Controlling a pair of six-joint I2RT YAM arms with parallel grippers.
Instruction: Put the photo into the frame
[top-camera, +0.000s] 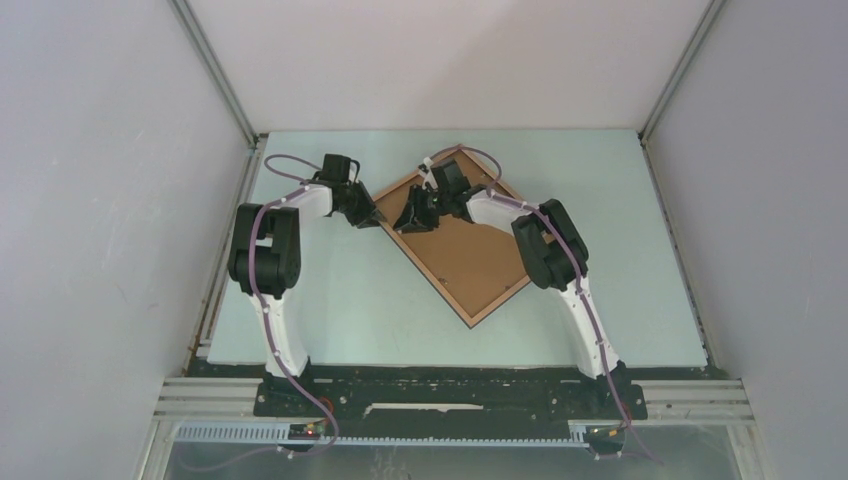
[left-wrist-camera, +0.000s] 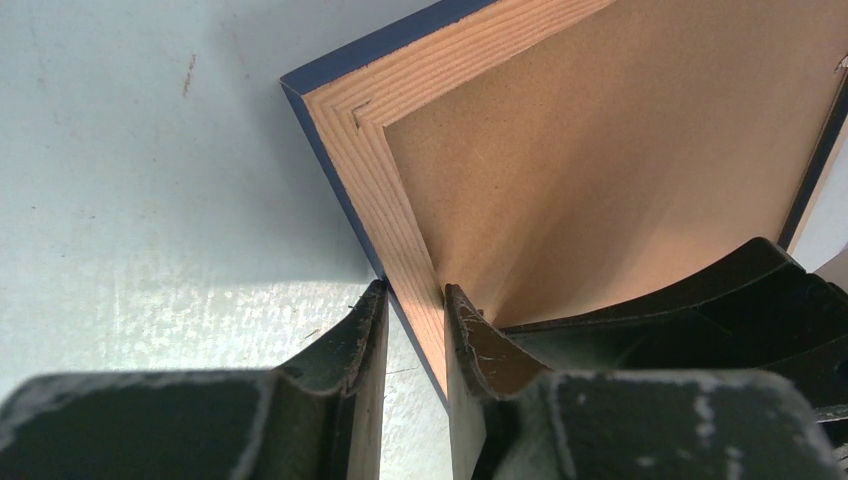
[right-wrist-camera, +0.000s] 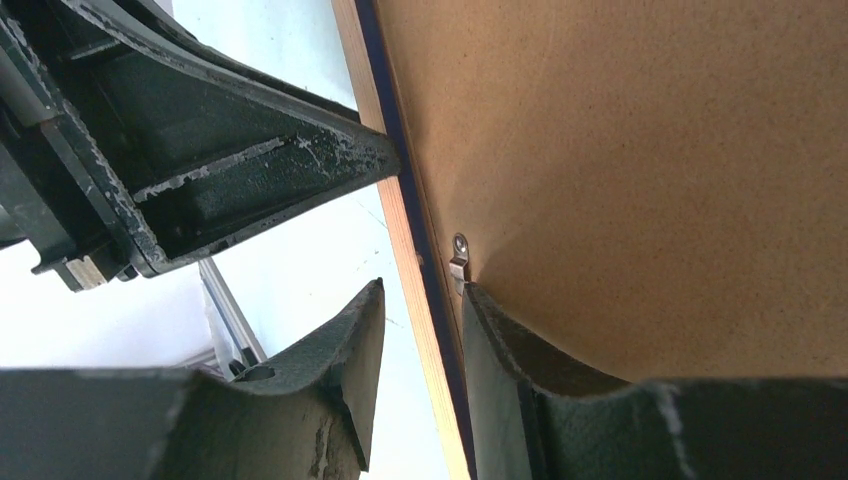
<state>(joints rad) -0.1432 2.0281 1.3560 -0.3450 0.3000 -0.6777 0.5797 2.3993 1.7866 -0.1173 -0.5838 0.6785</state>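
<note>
Your frame lay back-up and cornerwise on the table, one corner pointing at the near edge and the rest reaching toward the far edge. The board sat inside it. The photo did not show (under the board, I'd guess, but I could not tell). Farther on, at the frame's left corner, your left gripper pinched the wood edge. Just beyond, your right gripper stood spread astride the frame's near-left edge, with its inner finger on the board beside a metal tab and its outer finger clear of the wood. A careless push there could bend the tab or lever the board up. A one-corner pinch might let the frame swing or slide.
</note>
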